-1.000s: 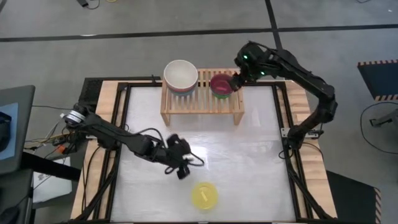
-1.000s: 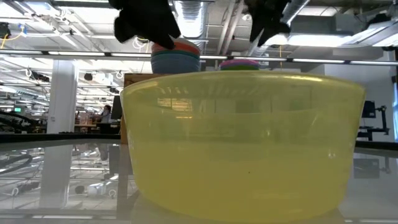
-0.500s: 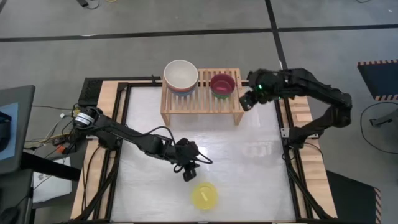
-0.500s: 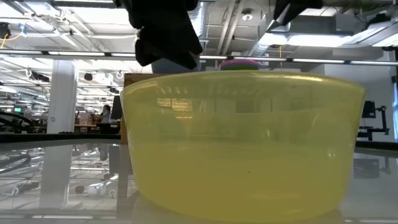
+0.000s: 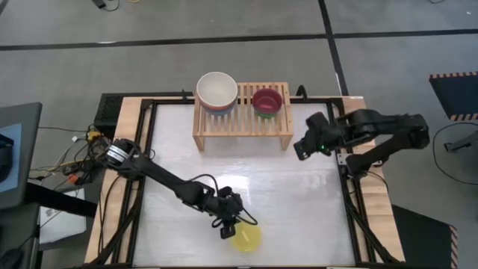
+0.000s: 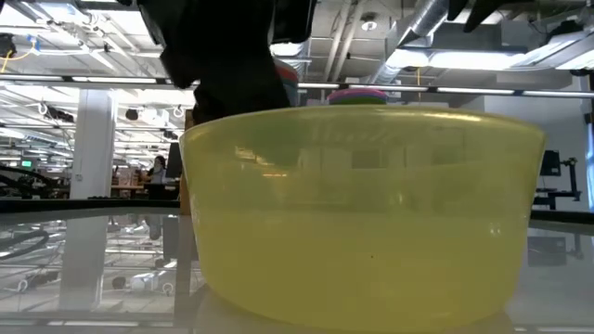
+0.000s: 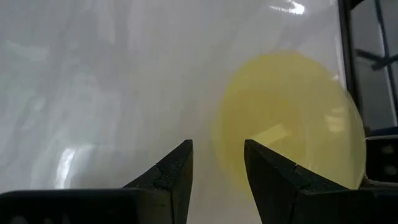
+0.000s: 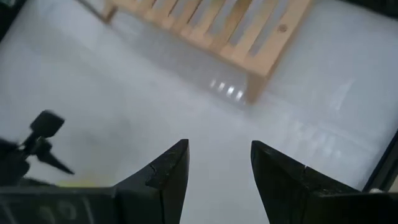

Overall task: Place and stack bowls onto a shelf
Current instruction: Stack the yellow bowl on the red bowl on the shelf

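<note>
White table [image 5: 299, 194] bears yellow bowl [image 5: 246, 238]; both grippers' jaws parted, empty.

Yellow bowl [image 5: 246, 237] sits upright near the counter's front edge, while on the slatted wooden shelf [image 5: 243, 123] a cream bowl [image 5: 217, 90] tops one stack and a magenta bowl [image 5: 267, 101] the other.

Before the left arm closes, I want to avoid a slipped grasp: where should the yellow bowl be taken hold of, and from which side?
Probably by the rim. The yellow bowl sits upright and alone on the table, its body too wide for the fingers to span. The left gripper, open, hangs at the bowl's left edge, so come down from above there, one finger inside the wall, one outside.
</note>
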Robot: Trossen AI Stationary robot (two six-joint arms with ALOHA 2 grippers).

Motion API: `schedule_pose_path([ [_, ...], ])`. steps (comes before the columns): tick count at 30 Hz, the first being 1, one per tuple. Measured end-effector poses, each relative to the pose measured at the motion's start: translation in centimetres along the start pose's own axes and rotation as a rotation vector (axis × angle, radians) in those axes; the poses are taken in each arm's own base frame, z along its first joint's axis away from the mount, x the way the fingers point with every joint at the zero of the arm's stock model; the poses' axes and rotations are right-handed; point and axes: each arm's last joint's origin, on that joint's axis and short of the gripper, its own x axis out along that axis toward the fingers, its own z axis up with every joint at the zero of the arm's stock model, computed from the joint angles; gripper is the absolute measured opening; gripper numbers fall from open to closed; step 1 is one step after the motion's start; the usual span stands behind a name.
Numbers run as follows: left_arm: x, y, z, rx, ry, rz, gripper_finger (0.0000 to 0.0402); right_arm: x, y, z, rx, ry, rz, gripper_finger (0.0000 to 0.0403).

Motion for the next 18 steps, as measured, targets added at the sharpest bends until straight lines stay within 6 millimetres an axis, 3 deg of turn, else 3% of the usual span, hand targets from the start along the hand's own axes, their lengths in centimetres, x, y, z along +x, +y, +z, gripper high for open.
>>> schedule_pose_path([
  [7, 2.0, 0.2, -1.2, 0.026, 0.031, -0.001, 0.0116, 0.4, 1.1, -1.4, -0.017, 0.030, 0.014, 0.0198],
  [14, 1.9, 1.2, -0.7, 0.007, 0.023, 0.058, 0.0016, 1.0, 1.2, -0.6, 0.003, 0.008, -0.004, 0.0198],
  [18, 1.8, 2.0, 0.1, -0.034, 0.006, 0.069, 0.0003, 1.3, 0.9, 0.1, 0.009, -0.011, -0.023, 0.0196],
])
